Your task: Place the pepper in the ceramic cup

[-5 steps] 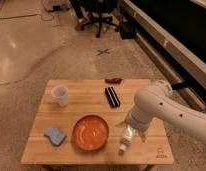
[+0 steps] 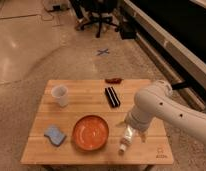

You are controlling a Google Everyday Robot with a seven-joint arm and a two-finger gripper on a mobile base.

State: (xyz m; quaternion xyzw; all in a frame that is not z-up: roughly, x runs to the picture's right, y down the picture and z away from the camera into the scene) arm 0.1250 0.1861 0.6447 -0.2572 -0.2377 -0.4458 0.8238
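Camera view.

A: What is on the table?

B: A light wooden table [image 2: 81, 90] holds a small white tapered ceramic cup [image 2: 60, 95], upright at the far left. A slim dark red-brown pepper [image 2: 114, 79] lies at the far edge, right of centre, well apart from the cup. A black rectangular bar [image 2: 112, 96] lies just nearer than the pepper. A round orange bowl [image 2: 90, 134] sits near the front, with a blue sponge [image 2: 55, 135] to its left.

A: And the robot?

B: Its white arm [image 2: 156, 107] reaches in from the right. The gripper [image 2: 128, 128] points down at the near edge, just right of the bowl, its jaws apart and holding nothing, far from the pepper.
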